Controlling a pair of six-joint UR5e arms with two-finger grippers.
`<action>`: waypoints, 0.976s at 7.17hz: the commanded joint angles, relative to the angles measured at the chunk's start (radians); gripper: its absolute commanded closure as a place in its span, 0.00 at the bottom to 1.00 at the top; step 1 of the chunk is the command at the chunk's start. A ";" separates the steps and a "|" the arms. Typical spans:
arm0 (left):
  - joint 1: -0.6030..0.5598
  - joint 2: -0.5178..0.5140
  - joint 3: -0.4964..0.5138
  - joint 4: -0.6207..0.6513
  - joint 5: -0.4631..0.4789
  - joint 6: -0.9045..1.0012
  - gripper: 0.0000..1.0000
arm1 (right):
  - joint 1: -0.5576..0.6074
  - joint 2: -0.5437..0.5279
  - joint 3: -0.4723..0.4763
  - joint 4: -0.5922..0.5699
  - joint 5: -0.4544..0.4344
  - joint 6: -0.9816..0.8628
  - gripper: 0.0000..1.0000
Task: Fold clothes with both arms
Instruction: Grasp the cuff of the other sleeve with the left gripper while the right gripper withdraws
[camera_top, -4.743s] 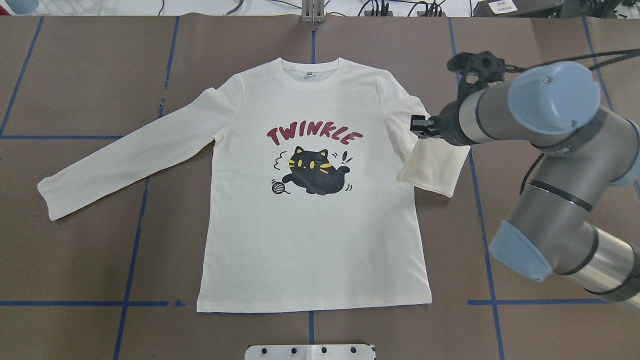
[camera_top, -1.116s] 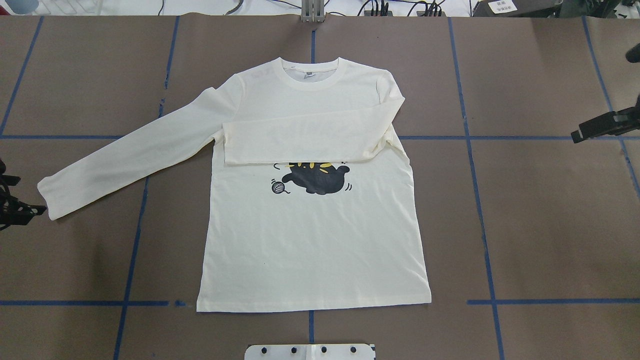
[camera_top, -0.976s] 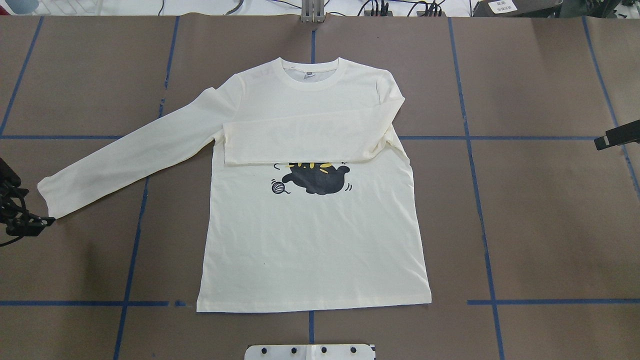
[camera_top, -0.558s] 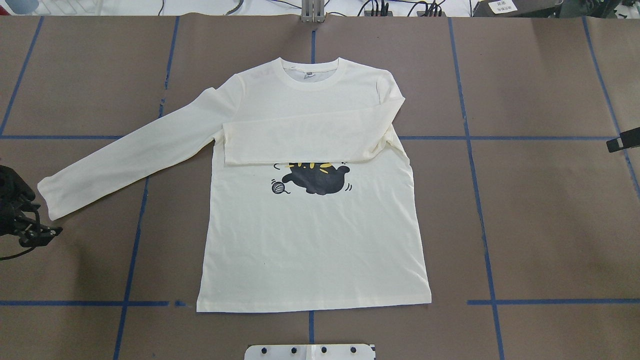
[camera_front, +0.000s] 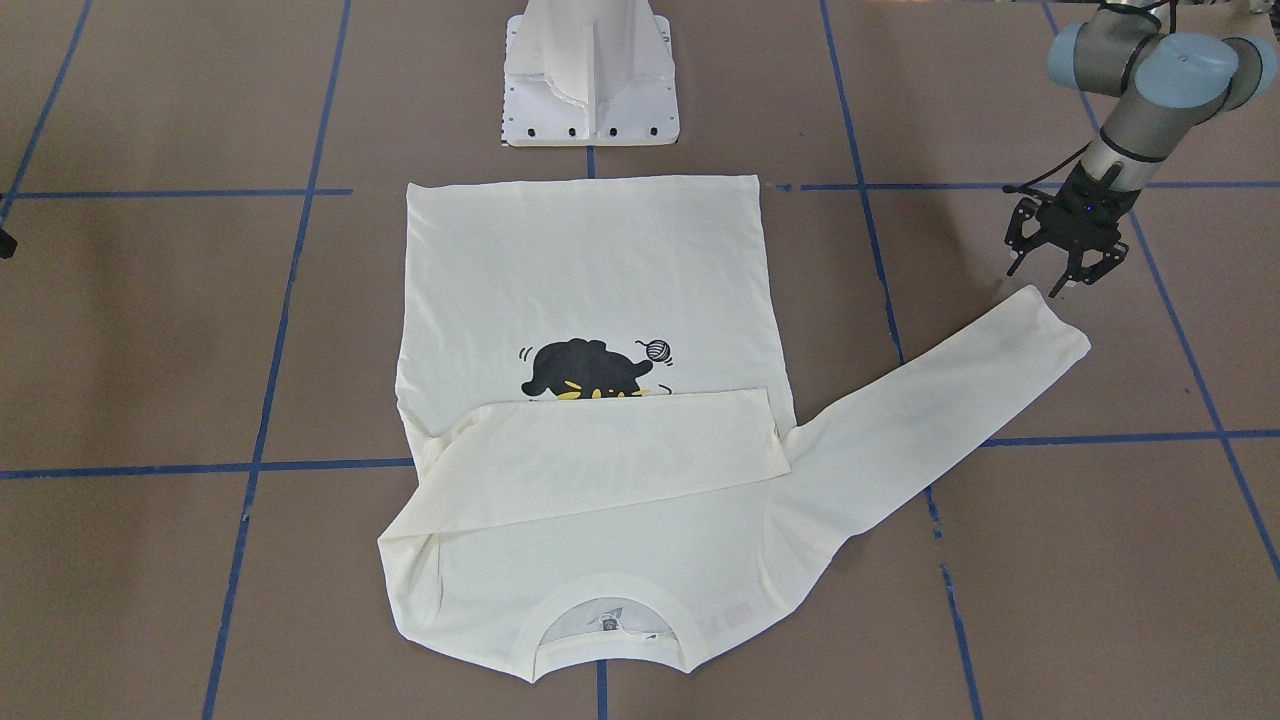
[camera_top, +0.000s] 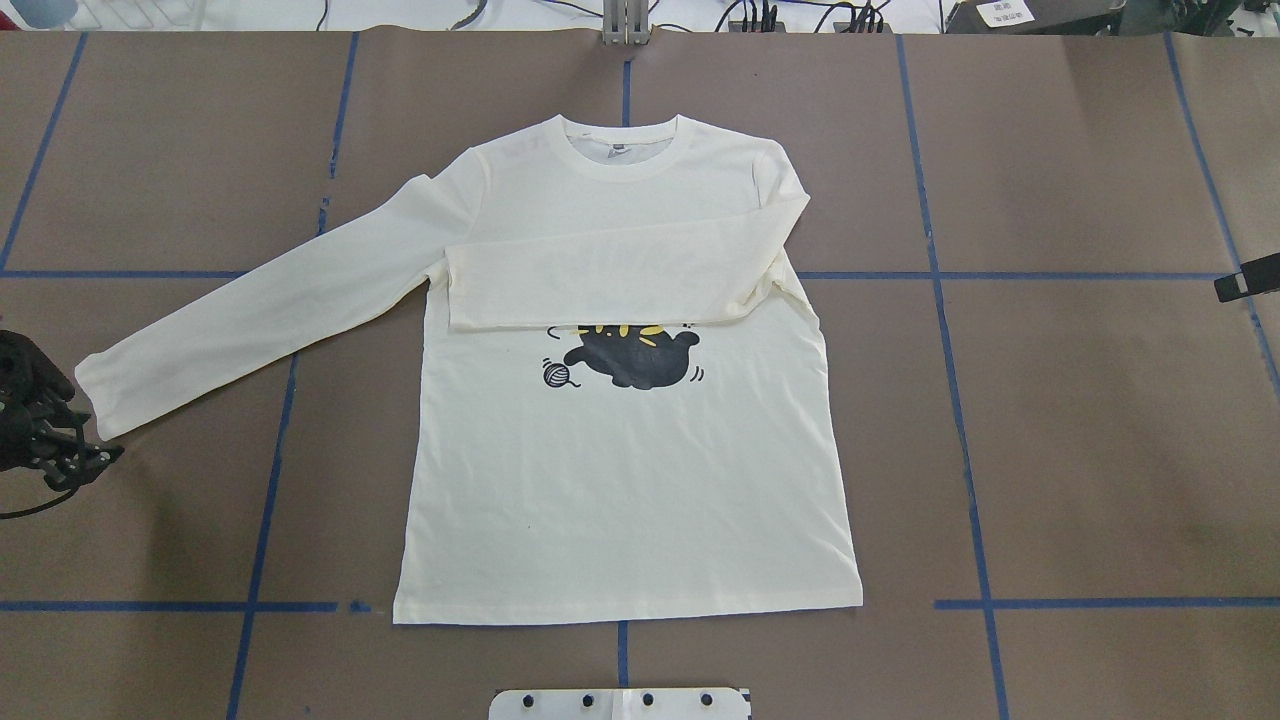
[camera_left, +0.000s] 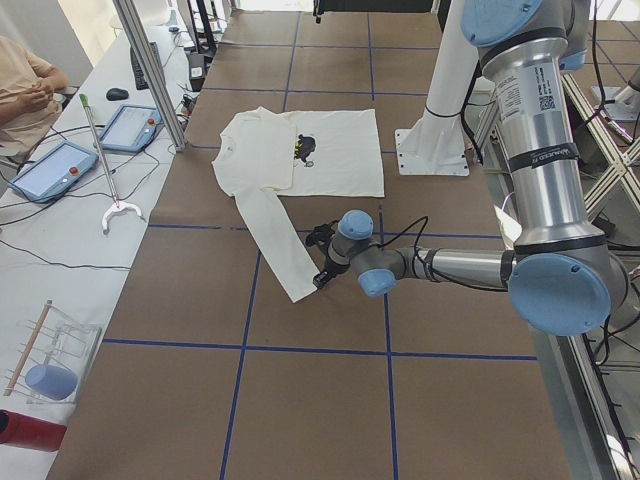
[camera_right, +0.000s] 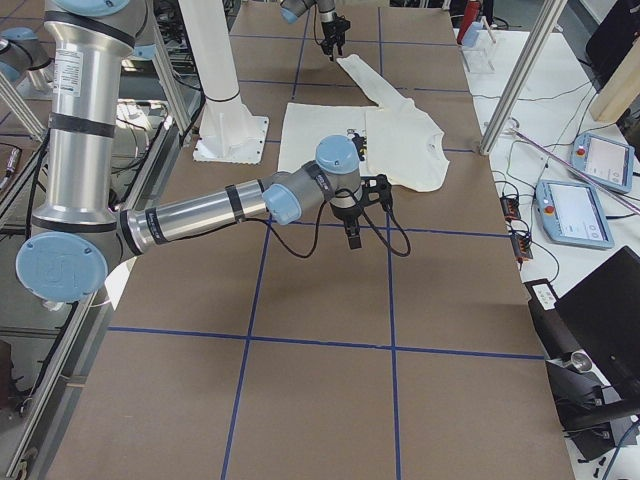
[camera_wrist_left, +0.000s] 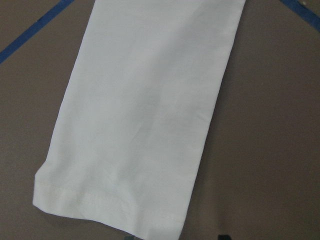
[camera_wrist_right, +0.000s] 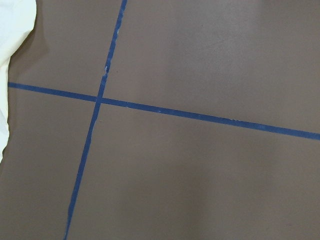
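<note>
- Brown-covered table (camera_top: 1100, 450), marked into squares by blue tape lines (camera_wrist_right: 200, 115); white base pedestal (camera_front: 590, 90) at the robot's edge.
- Left gripper (camera_front: 1058, 270): black, fingers spread apart, the cuff's corner between them, not yet gripped. It points down at the cuff (camera_wrist_left: 100, 200) of the outstretched sleeve (camera_top: 250, 320). Whether a fingertip touches the cloth cannot be told.
- Cuff: lies flat on the table, hem stitching showing in the left wrist view.
- Outstretched sleeve: runs straight from the shoulder on the robot's left out to the left gripper, flat on the table.
- Shirt (camera_top: 620, 500): cream, long-sleeved, spread flat and front up in the middle of the table, collar away from the robot, hem towards the pedestal.
- Folded sleeve (camera_top: 600, 280): the one on the robot's right, laid across the chest and covering the lettering.
- Cat print (camera_top: 635, 365): black, its lower part showing just below the folded sleeve.
- Right gripper (camera_right: 352, 238): over bare table, well apart from the shirt; only its edge shows in the overhead view, so whether it is released or clenched cannot be told.
- Clear rack (camera_left: 55, 345): on the side bench beyond the table's left end, a blue object (camera_left: 50, 380) inside it; what that object is cannot be told.
</note>
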 joint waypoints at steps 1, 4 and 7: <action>0.000 -0.008 0.010 0.002 0.026 0.001 0.37 | 0.000 0.000 0.001 0.001 -0.001 0.000 0.00; 0.000 -0.023 0.024 0.002 0.026 0.001 0.54 | 0.000 0.000 -0.002 0.001 -0.001 0.000 0.00; -0.001 -0.030 0.023 -0.012 0.035 0.002 1.00 | 0.000 -0.002 0.001 0.001 0.002 0.000 0.00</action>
